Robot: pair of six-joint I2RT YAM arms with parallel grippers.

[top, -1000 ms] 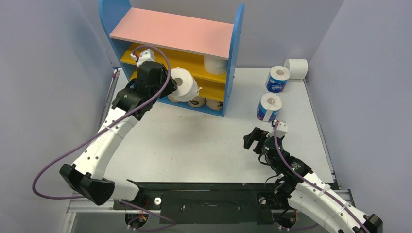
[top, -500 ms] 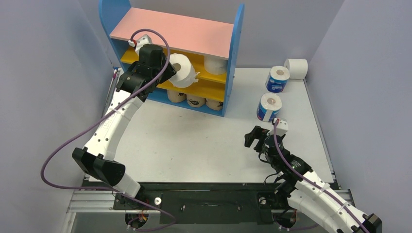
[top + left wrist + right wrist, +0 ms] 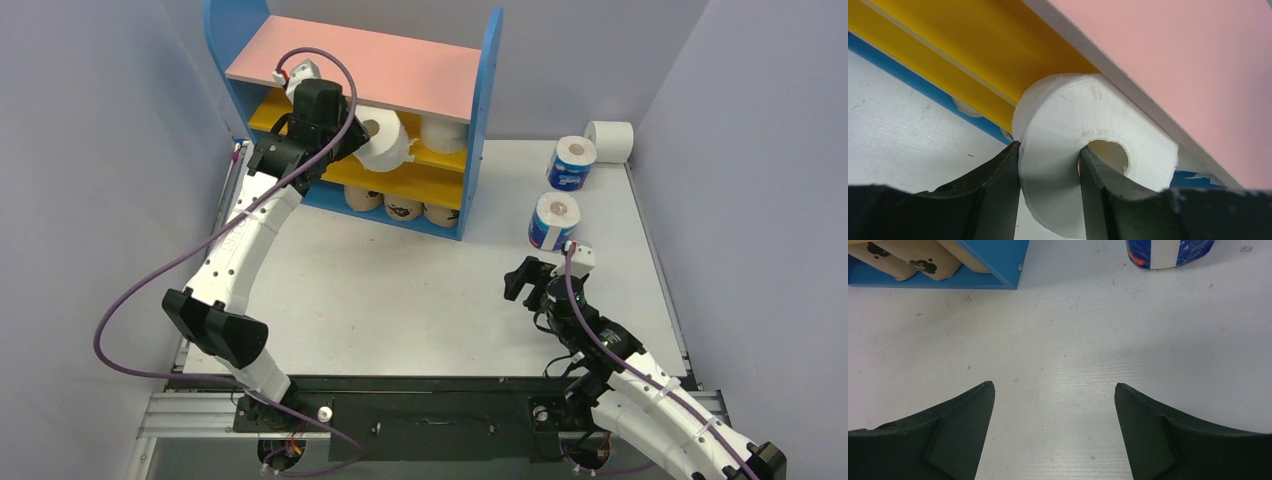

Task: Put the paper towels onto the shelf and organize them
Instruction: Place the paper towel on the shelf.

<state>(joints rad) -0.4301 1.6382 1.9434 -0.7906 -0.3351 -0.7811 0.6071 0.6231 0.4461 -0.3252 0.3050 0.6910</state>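
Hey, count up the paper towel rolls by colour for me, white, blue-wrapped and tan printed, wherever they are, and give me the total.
White rolls: 3, one of them in the left gripper
Blue-wrapped rolls: 2
Tan printed rolls: 3
Total: 8

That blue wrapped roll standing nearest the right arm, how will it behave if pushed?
Standing on its flat end, the blue-wrapped roll probably slides rather than rolls. A high push might topple it onto its round side, free to roll. Hollow core suggests it's light.
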